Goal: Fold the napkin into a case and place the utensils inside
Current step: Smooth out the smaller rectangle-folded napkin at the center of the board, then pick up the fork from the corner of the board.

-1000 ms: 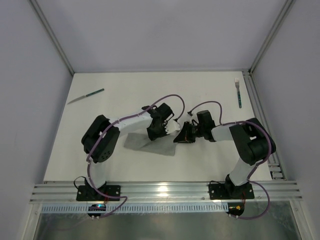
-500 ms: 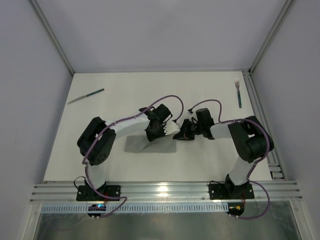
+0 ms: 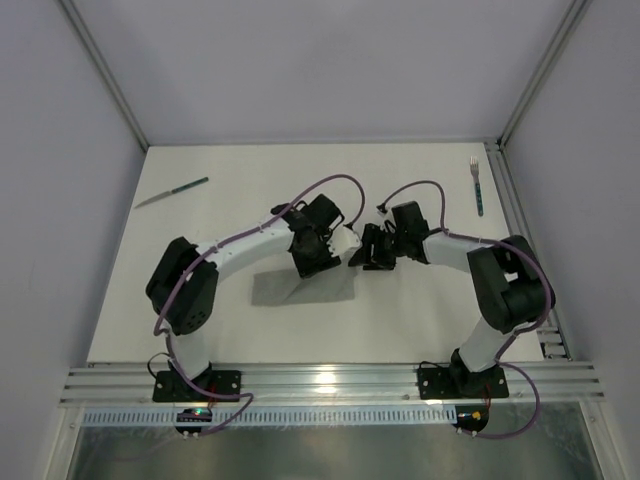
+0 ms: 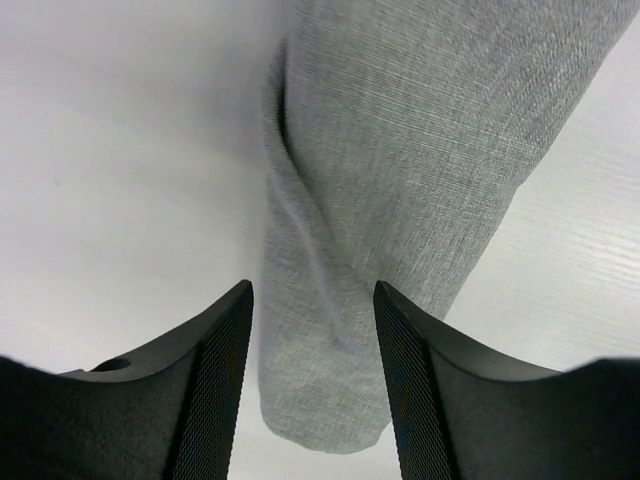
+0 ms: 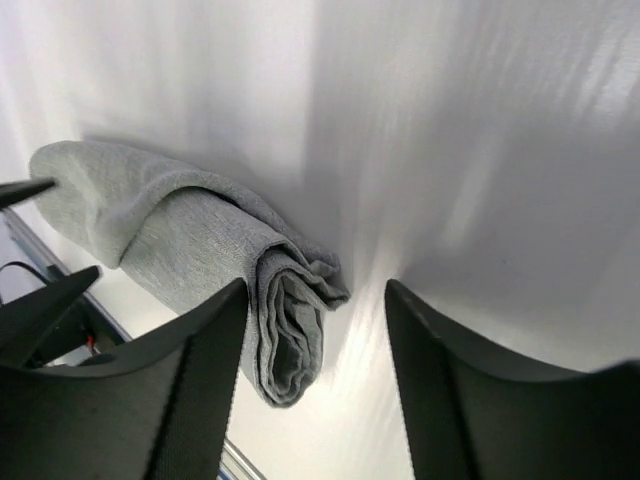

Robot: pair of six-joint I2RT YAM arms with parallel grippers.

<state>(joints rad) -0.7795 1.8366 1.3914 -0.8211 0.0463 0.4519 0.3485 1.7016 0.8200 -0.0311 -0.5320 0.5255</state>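
Left end effector [image 4: 312, 330] is held open, dark fingers [image 4: 215, 400] spread either side of the plain grey soft fabric napkin [image 4: 420, 150]. The napkin is seen folded into a narrow band, laid flat on the white worktop [image 4: 100, 150] just under the tips. Right end effector [image 5: 315, 300] is opened wide as well, and the napkin's rolled, layered end is framed between its fingers, unclamped. From above, both end effectors are seen close together. The slim teal-handled knife [image 3: 172, 192] is spotted well apart, far out to the left of the left end effector. The slim teal-handled fork [image 3: 477, 185] is found well apart, out to the right of the right one.
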